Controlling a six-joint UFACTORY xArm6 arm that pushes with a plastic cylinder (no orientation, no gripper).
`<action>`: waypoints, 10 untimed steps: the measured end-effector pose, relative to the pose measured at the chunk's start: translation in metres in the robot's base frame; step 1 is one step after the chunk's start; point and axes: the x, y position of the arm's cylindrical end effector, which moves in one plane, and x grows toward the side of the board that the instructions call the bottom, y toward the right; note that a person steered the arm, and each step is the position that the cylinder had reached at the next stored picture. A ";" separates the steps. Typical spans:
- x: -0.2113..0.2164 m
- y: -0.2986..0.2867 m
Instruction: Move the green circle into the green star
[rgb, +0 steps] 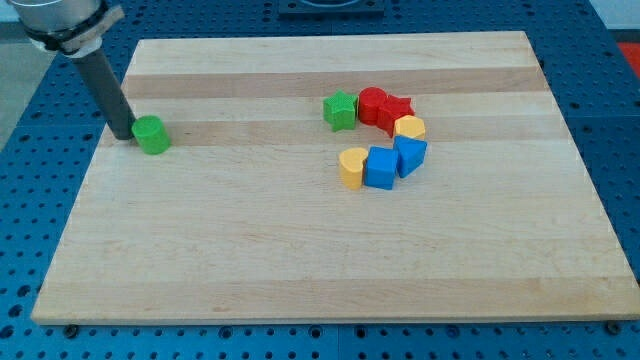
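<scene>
Blue pegboard surrounds the pale wooden table (300, 270). Near its left edge my tip (121, 135), a plain rod tool holding nothing, touches the left side of the green circle block (152, 134). The green star block (341, 110) sits well apart, toward the right, beside a red block (373, 104). Pushing seems just begun; next calls for a long, steady rightward shove, angled slightly toward the far edge.

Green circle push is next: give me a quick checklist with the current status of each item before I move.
1. My tip sits against the green circle, on its left in the view: ok.
2. Green star lies to the circle's right, opposite the tip: ok.
3. Board between circle and star is free of blocks: ok.
4. Star is slightly higher in the view than the circle, so a straight rightward push may miss low: not ok.
5. Red block touches the star's right side: cannot tell.
</scene>
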 end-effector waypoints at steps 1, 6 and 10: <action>0.003 0.030; 0.046 0.083; 0.079 0.088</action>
